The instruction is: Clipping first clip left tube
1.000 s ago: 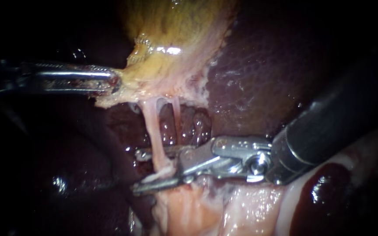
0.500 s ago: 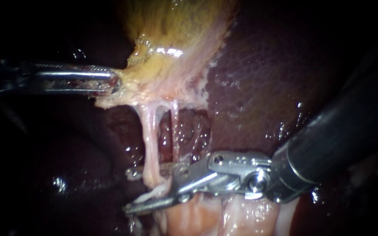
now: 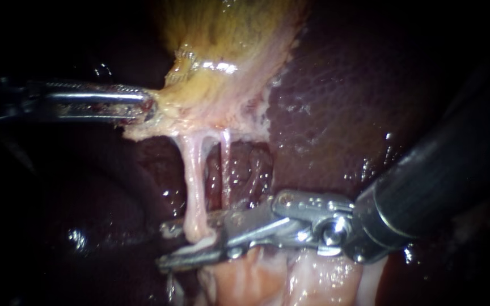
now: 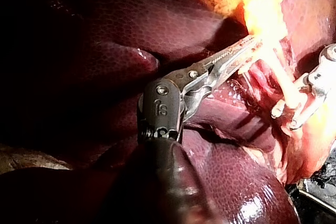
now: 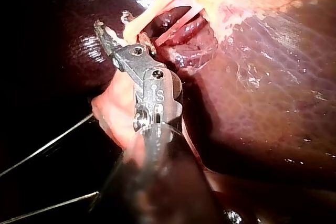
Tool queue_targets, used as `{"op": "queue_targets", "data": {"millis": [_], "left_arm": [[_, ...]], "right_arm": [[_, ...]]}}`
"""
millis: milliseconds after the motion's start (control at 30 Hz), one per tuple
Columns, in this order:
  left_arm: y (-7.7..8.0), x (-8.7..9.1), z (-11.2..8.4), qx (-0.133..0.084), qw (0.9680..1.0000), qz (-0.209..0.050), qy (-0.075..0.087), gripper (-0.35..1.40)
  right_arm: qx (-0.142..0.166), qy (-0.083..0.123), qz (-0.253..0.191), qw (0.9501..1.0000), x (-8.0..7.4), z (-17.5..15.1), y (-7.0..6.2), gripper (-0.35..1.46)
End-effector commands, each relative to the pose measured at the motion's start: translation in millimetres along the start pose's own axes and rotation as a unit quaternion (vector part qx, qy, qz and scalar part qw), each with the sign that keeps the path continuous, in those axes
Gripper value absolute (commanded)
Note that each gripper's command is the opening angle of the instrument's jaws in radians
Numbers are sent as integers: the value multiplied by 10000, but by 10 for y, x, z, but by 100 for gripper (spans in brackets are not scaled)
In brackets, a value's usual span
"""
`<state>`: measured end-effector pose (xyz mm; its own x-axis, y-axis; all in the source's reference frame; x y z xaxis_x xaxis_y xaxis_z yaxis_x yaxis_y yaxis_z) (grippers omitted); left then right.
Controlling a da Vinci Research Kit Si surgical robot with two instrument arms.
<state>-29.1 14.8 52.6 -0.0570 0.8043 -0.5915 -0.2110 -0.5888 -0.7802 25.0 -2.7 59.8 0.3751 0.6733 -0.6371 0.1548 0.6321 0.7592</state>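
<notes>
- Liver [image 3: 341,102]: dark, wet and glossy. It fills the background and lies under everything else.
- Gallbladder [image 3: 228,51]: a yellow, fatty sac above the tubes, with its lower edge drawn sideways and taut.
- Right instrument [image 3: 164,245]: it enters from the right. Its jaws are parted by a clear gap and straddle the foot of the left tube, one jaw behind it and one in front. We judge that they hold an open white clip around the tube, not yet closed on it.
- Left instrument [image 3: 148,106]: it enters from the left. Its jaws are closed on the gallbladder's edge and hold it out, which stretches the tubes.
- Pale tissue [image 3: 245,277]: a pink, moist mass directly below the right instrument.
- Left tube [image 3: 194,181]: the task's thing, the thicker and paler of two strands. It runs from the gallbladder's lower edge down into the open jaws. We judge it soft, slick, light and easily torn. It is best taken square across its bare span, clear of the right tube, and closed on slowly without pulling.
- Right tube [image 3: 226,164]: thinner, just beside the left tube, with liver showing between them. It lies close to the upper jaw.
- Writing: we see no brand or label on the tissue, and we leave the stamped marks on the instrument wrists unread.
</notes>
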Motion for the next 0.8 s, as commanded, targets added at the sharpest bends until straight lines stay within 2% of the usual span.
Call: {"op": "queue_targets", "data": {"millis": [33, 167, 200, 467, 800], "left_arm": [[0, 0, 0, 0, 10000, 0, 0, -35], [0, 0, 0, 1, 10000, 0, 0, -35], [0, 0, 0, 1, 10000, 0, 0, -35], [0, 0, 0, 1, 10000, 0, 0, -35], [0, 0, 0, 1, 10000, 0, 0, -35]], "right_arm": [[31, -11, 33, 10000, -1, -1, 0, -6], [98, -15, 123, 9999, -1, -3, 1, -33], [116, -20, 123, 9999, -1, -4, 1, -35], [164, -189, 238, 9994, 1, -6, -1, -35], [205, -204, 222, 9993, 1, -6, 0, -35]]}}
